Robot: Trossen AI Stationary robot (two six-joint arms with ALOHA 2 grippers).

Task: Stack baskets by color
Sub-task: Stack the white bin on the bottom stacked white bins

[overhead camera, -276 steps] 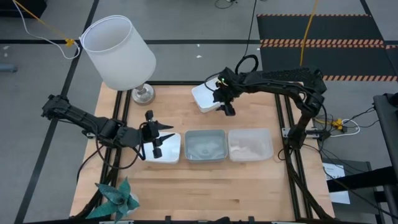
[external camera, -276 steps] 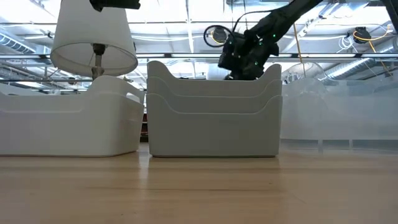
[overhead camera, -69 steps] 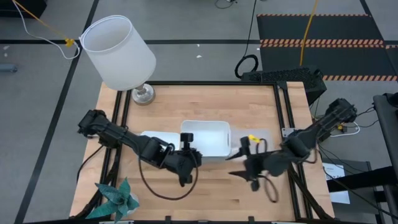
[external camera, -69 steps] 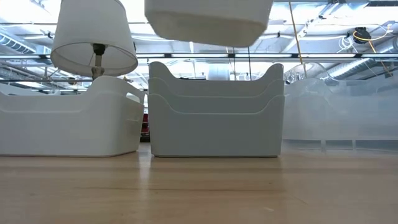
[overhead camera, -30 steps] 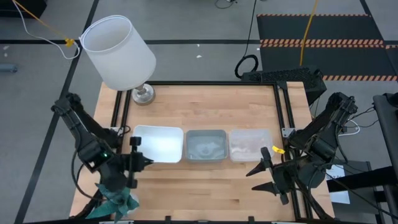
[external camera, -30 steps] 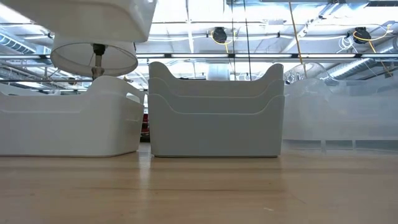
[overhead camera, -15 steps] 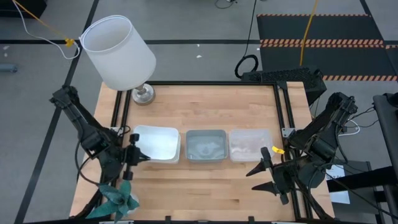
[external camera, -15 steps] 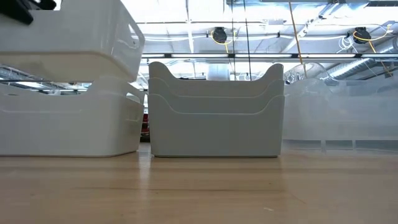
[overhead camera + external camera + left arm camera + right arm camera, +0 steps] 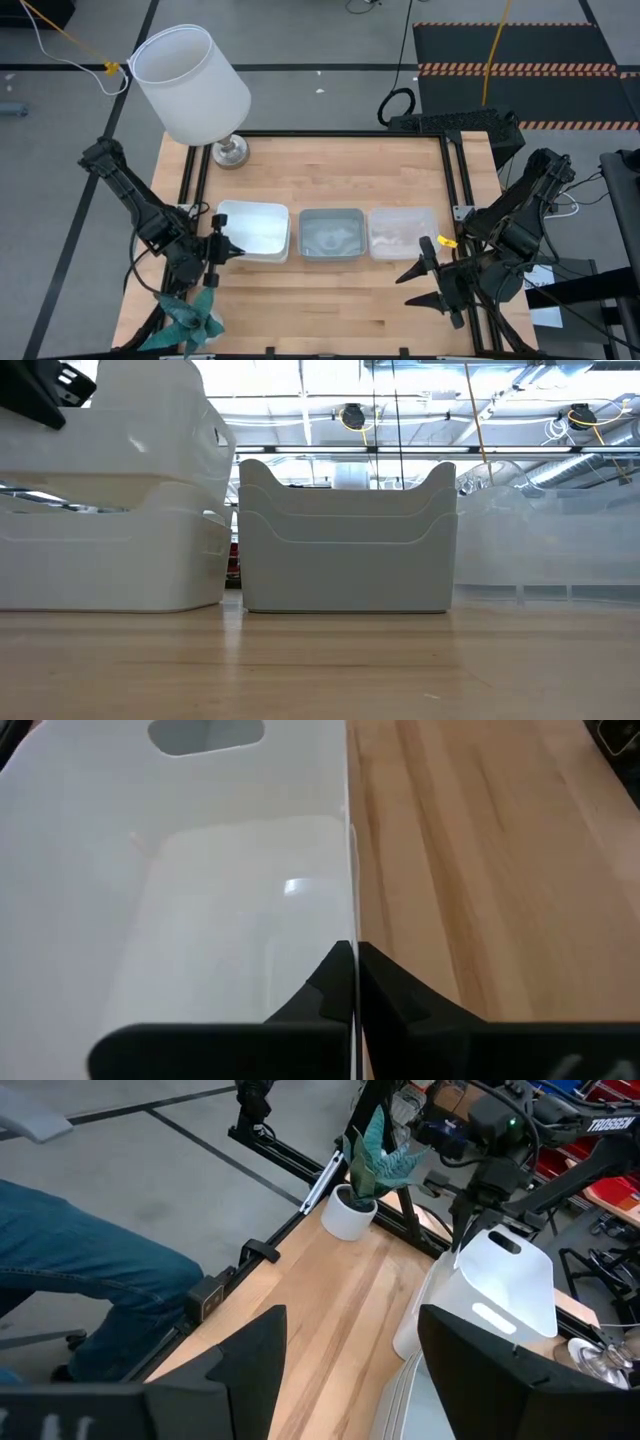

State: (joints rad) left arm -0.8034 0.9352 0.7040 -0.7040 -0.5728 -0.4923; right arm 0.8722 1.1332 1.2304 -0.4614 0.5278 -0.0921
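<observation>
Three stacks of baskets sit in a row across the middle of the table (image 9: 350, 180) in the high view: a white stack (image 9: 252, 232) at the left, a grey-blue stack (image 9: 331, 235) in the centre and a clear stack (image 9: 402, 232) at the right. From above each stack reads as a single bin. The low view shows what that hides: the grey-blue stack's (image 9: 346, 540) nested rims stand one above another, and the top white basket (image 9: 130, 435) is tilted and raised, not seated in the white ones below it (image 9: 110, 560). The clear stack (image 9: 545, 545) shows faintly at the right of that frame.

At the lower left of the high view, the left pincer (image 9: 214, 250) meets the front edge of the white stack. Its wrist view shows the two dark fingers (image 9: 385, 995) pressed together on the thin wall of the top white basket (image 9: 200, 880), pinching it.

At the lower right of the high view, the right pincer (image 9: 425, 282) hovers near the table's front edge with its fingers spread and nothing between them. Its wrist view takes in a potted plant (image 9: 372, 1175) at the table's corner and a person's blue-jeaned leg (image 9: 80, 1275) beside the table.
</observation>
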